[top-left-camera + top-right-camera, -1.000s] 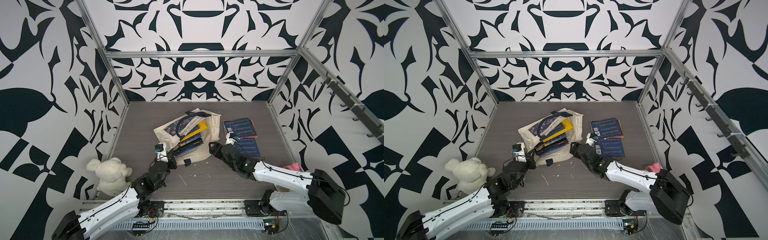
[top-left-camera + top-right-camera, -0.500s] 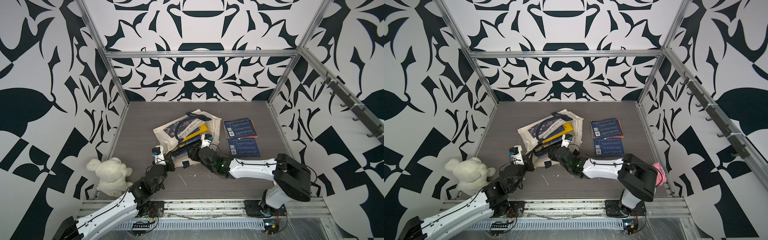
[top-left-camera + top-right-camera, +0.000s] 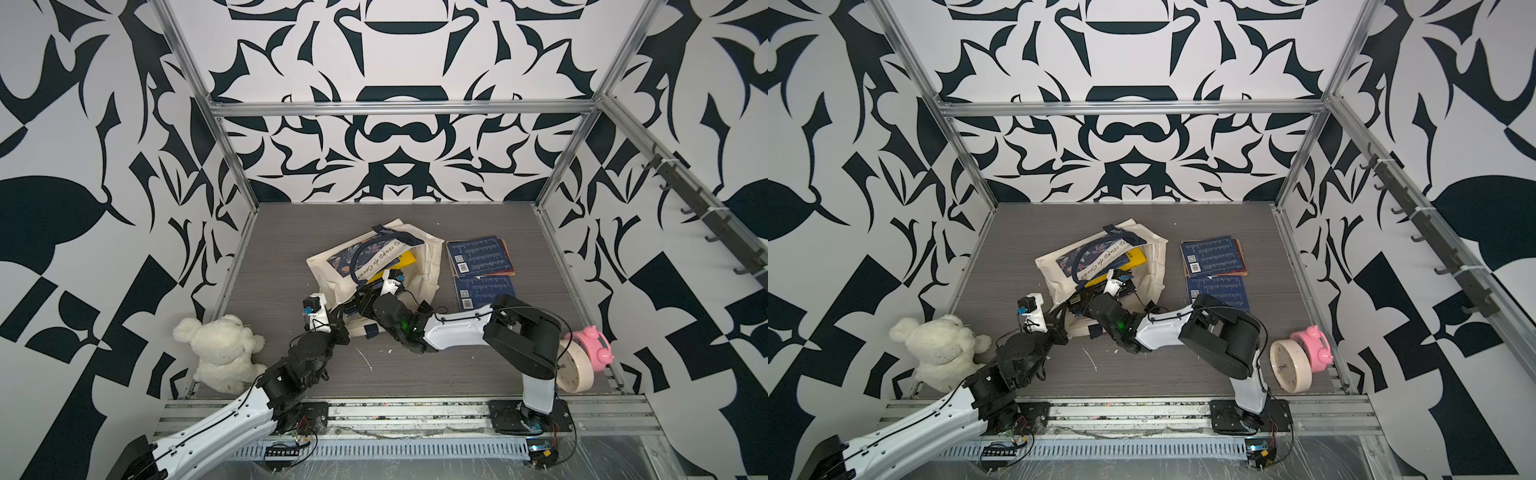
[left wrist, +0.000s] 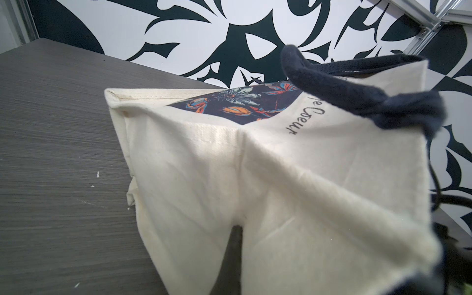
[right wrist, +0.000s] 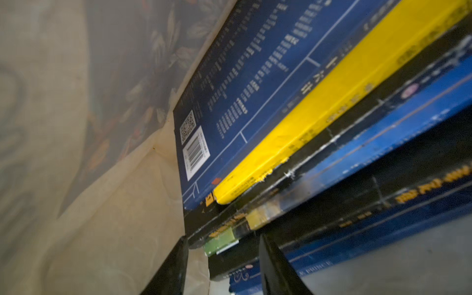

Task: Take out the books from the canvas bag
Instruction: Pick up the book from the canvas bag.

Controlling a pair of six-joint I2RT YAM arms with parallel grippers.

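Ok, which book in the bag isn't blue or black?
The yellow book, wedged between the dark blue barcode-backed book and a black book inside the bag.

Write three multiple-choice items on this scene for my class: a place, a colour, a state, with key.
1. Relative to the canvas bag, the plush bear sits: A) inside it; B) outside, beside the left arm; C) on top of it.
2. The bag's strap handles are: A) navy; B) red; C) yellow.
3. The left gripper is: A) wide open; B) holding a book; C) shut on the bag's fabric.
Key: 1 B, it lies by that arm; 2 A, dark blue straps show; 3 C, fabric bunches at it.
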